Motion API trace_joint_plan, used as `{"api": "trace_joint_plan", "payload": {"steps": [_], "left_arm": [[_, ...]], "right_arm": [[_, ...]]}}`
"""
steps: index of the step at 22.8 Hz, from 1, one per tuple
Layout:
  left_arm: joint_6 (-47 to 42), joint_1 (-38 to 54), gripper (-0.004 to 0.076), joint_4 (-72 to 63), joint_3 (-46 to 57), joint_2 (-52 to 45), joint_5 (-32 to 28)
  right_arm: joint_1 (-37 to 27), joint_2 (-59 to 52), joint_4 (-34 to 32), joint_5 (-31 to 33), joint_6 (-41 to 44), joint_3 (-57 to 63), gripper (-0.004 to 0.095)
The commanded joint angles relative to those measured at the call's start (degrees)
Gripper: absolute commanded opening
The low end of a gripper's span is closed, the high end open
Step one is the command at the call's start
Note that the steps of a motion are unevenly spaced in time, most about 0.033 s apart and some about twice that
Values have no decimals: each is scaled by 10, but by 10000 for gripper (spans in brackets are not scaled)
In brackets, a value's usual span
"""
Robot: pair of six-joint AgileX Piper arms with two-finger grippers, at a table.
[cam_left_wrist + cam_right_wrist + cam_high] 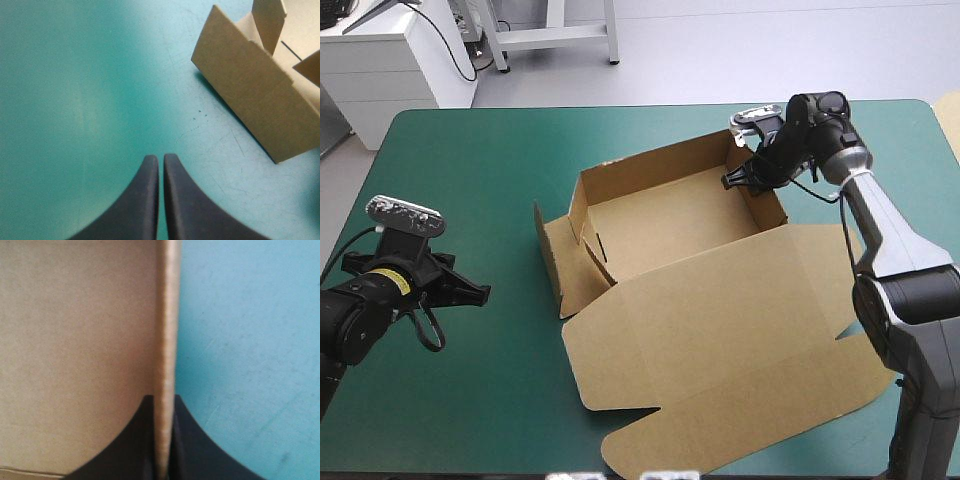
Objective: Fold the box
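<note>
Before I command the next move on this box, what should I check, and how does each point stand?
1. Right pincer grip: ok, shut on the brown cardboard box's right wall.
2. Left pincer free: ok, shut, empty, over the teal-green table cover, apart from the box.
3. Left end flaps tucked: not ok, they stand splayed outside the box.
4. Lid clear: ok, flat toward the near edge.
5. That wall locked in: cannot tell.
</note>
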Motion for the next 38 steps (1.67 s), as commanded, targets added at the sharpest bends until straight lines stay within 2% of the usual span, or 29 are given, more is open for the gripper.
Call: {"api": "trace_joint_plan", "payload": {"steps": [1,4,8,12,15,18,20,22,26,29,30,31,32,33,34,35,38], "left_arm": [[-51,0,11,23,-14,-5,-41],[-63,0,11,28,-13,-5,-43],[-67,0,11,27,-13,-5,-65],[-96,0,11,27,-13,3,-136],[-97,0,12,19,-13,20,-167],[-91,0,16,-16,-13,72,-213],[-82,0,17,-52,-13,110,-241],[-30,0,17,-111,-13,130,-252],[154,3,17,-309,-13,178,-252],[272,51,17,-466,-13,189,-208],[361,96,17,-565,-13,189,-163],[408,122,17,-624,-13,189,-131],[479,174,17,-726,-13,191,-62],[506,192,16,-761,-13,194,-32],[536,222,16,-818,-13,204,26],[548,229,16,-832,-13,213,50],[548,229,16,-849,-13,232,73]], "right_arm": [[-18,-85,46,6,-16,-18,-20],[-56,-143,98,6,-41,-15,-20],[-88,-200,122,6,-64,3,-20],[-120,-252,125,6,-74,28,-20],[-144,-284,145,6,-88,49,-20],[-177,-319,185,6,-109,69,-20],[-182,-332,184,6,-114,83,-21],[-182,-337,184,6,-115,90,-21],[-182,-338,189,6,-116,100,-21],[-182,-338,184,6,-121,100,-21],[-182,-338,173,6,-122,100,-21],[-182,-338,173,6,-122,100,-21],[-182,-338,176,6,-122,100,-21],[-182,-337,183,6,-122,100,-21],[-182,-337,206,6,-122,100,-21],[-182,-337,222,1,-125,100,-21],[-181,-337,249,-1,-129,100,-21]]}}
